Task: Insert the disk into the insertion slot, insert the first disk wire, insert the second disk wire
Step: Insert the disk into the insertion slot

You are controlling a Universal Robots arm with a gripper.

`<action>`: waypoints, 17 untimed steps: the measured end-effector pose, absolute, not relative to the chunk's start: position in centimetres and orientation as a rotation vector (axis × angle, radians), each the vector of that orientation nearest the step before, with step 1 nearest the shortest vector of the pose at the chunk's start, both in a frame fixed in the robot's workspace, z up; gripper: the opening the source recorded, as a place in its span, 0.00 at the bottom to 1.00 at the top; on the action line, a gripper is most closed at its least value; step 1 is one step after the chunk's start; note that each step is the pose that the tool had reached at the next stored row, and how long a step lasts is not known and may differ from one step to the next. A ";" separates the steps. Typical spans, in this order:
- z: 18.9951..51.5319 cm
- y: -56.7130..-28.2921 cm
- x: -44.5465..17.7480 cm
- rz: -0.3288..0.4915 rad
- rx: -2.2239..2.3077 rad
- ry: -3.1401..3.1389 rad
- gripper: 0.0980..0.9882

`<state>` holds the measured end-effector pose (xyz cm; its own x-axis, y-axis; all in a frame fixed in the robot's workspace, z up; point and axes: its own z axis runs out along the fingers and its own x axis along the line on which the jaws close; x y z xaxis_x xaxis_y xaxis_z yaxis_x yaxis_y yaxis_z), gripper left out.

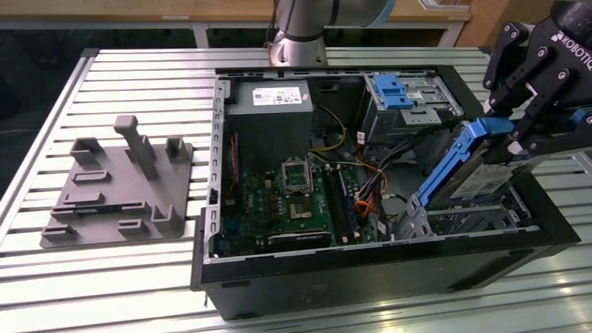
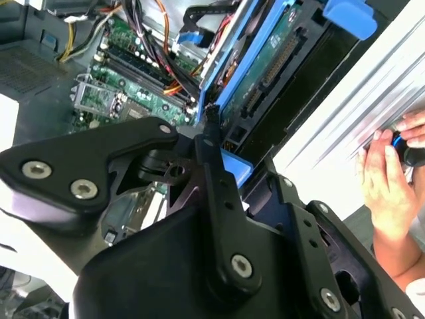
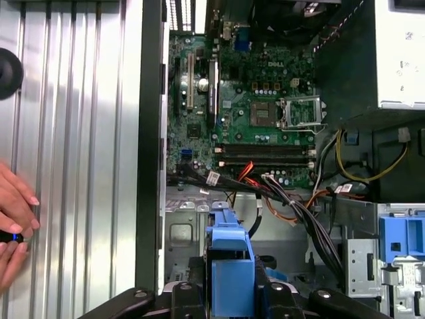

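Note:
My gripper (image 1: 514, 136) is shut on the top end of the disk (image 1: 483, 179), a silver drive with a white label in a blue carrier. The disk hangs steeply tilted, its lower end reaching into the insertion slot (image 1: 476, 220), a perforated silver cage in the open computer case's corner at the exterior view's right. In the second wrist view the disk's (image 2: 265, 63) green circuit side faces the camera. The first wrist view has the blue carrier (image 3: 229, 266) between the black fingers. A loose bundle of black, red and orange wires (image 1: 370, 187) lies between the motherboard and the cage.
The case (image 1: 370, 257) lies open on a slatted metal table (image 1: 120, 277). Inside are a grey power supply (image 1: 268, 100), the green motherboard (image 1: 296, 201) and a taller bay with a blue latch (image 1: 396, 94). A grey fixture plate (image 1: 116, 191) lies beside the case. A person's hand (image 3: 13, 219) rests on the table.

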<state>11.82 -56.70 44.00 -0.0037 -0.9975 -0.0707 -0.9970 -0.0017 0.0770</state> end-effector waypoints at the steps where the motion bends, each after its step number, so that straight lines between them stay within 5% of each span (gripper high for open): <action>1: 44.2 -56.7 11.8 -0.168 2.212 -2.215 0.30; 17: 43.5 -56.7 12.1 -0.187 2.198 -2.209 0.30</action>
